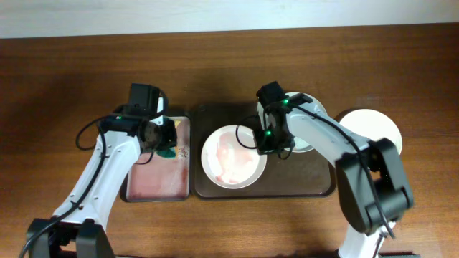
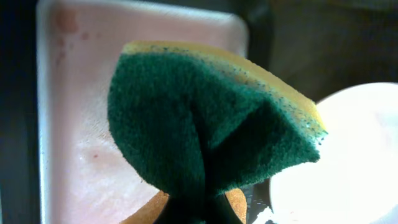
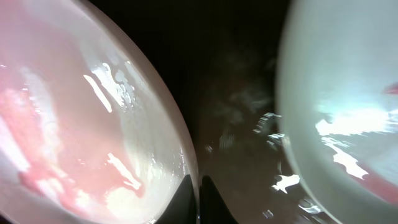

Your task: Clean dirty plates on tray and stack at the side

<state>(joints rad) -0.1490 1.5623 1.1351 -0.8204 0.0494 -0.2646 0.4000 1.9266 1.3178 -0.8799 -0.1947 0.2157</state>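
Observation:
A white plate smeared with pink [image 1: 231,156] lies on the left half of the dark tray [image 1: 315,188]; it fills the left of the right wrist view [image 3: 81,124]. My right gripper [image 1: 263,140] is shut on this plate's right rim [image 3: 198,199]. A second plate [image 1: 313,113] lies on the tray's right half, partly under the right arm, and shows at the right in the wrist view [image 3: 348,106]. My left gripper [image 1: 166,143] is shut on a green and yellow sponge [image 2: 205,124], held above a pink basin [image 1: 159,179].
A clean white plate [image 1: 373,129] sits on the table to the right of the tray. The pink basin [image 2: 68,124] stands left of the tray. The wooden table [image 1: 72,72] extends around.

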